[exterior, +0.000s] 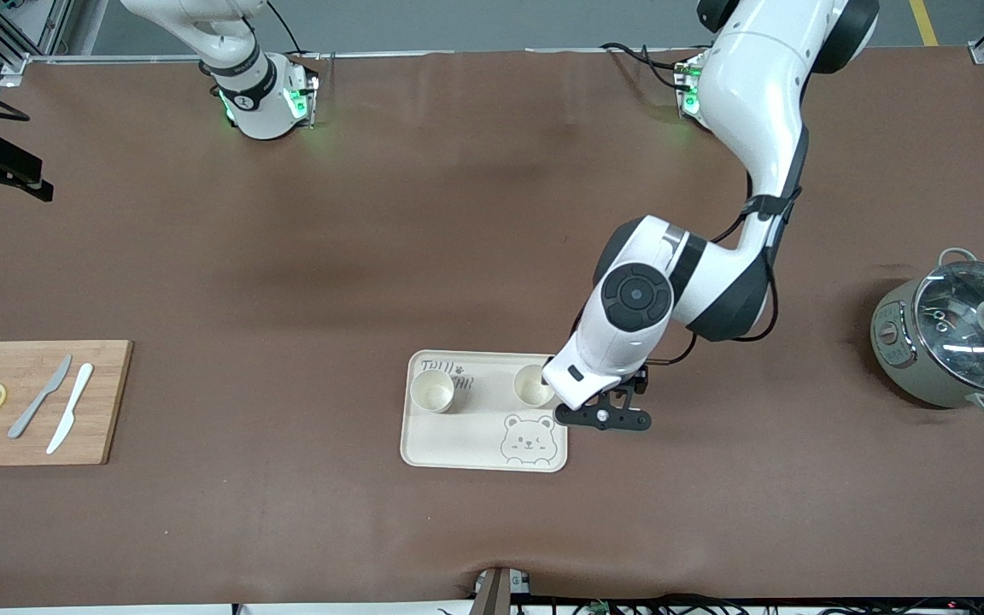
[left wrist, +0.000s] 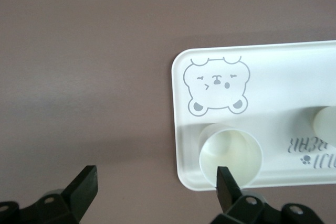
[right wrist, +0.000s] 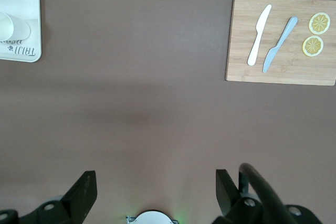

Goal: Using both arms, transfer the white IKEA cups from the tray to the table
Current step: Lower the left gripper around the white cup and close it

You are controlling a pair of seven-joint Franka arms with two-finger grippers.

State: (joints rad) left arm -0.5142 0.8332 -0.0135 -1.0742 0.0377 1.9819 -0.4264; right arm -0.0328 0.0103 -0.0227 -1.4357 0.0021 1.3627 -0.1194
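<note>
Two white cups stand upright on the cream bear-print tray [exterior: 458, 444]: one [exterior: 432, 390] toward the right arm's end, the other [exterior: 531, 383] at the tray's edge toward the left arm's end. My left gripper [exterior: 599, 416] is open and empty, well above the table beside that edge. In the left wrist view [left wrist: 156, 187], one fingertip [left wrist: 227, 182] overlaps the rim of the nearest cup [left wrist: 231, 153]; the second cup [left wrist: 326, 121] shows partly. My right gripper [right wrist: 156, 190] is open and empty, high over the table by its base, and is at the left edge of the front view.
A wooden cutting board [exterior: 35, 401] with two knives and two lemon slices lies toward the right arm's end, also in the right wrist view [right wrist: 283, 40]. A lidded pot [exterior: 953, 337] stands toward the left arm's end. A tray corner [right wrist: 23, 35] shows in the right wrist view.
</note>
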